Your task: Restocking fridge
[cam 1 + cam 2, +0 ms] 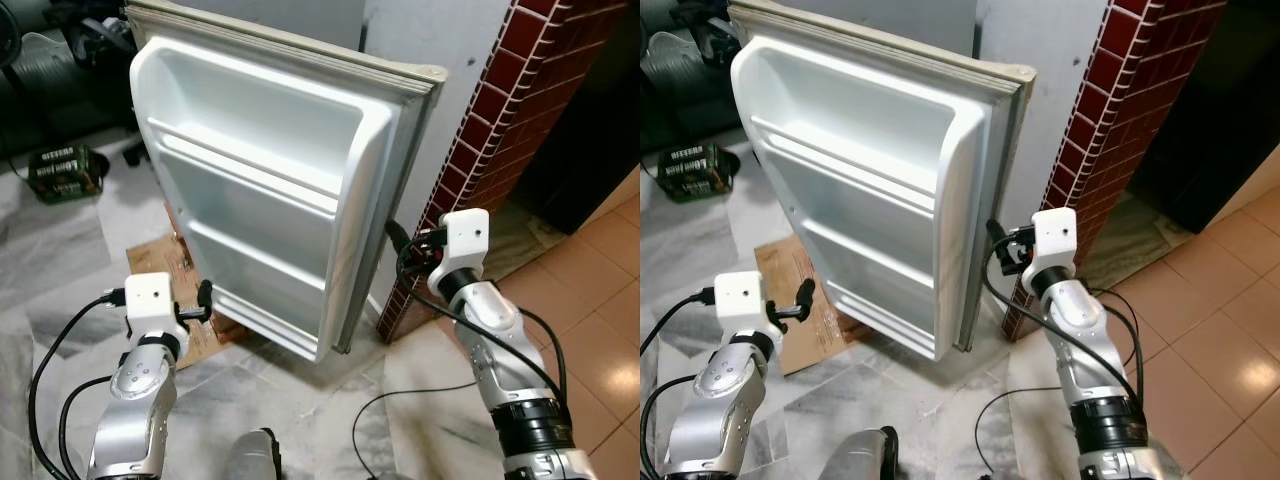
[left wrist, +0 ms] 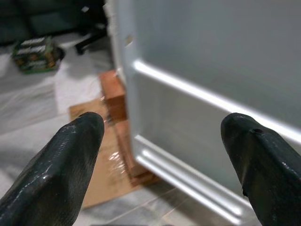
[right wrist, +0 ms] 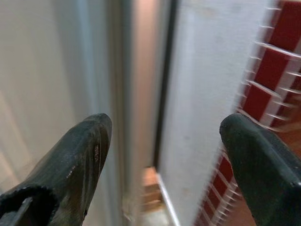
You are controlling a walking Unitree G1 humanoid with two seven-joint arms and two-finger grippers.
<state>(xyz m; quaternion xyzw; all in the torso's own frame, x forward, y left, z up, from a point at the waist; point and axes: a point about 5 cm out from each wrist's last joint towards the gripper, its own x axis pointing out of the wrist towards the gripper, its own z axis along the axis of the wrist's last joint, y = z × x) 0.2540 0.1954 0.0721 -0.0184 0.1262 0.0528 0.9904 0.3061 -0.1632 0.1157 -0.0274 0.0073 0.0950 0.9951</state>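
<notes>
The white fridge door (image 1: 270,180) stands swung open toward me, and its inner door shelves (image 1: 245,160) hold nothing. My left gripper (image 1: 203,302) hovers open beside the door's lower left corner, just short of touching it; in the left wrist view its fingers (image 2: 70,160) frame the door's bottom rail (image 2: 188,183). My right gripper (image 1: 398,240) is open at the door's right edge, level with its middle. In the right wrist view the right gripper (image 3: 164,127) faces the dark gap between that door edge (image 3: 141,94) and a white wall panel (image 3: 207,94). No stock items are in sight.
A red-tiled pillar (image 1: 500,130) rises just right of the door. Cardboard (image 1: 160,255) and wooden blocks (image 2: 115,94) lie under the fridge's left side. A green printed box sits on the floor at far left. Orange floor tiles (image 1: 600,330) spread to the right.
</notes>
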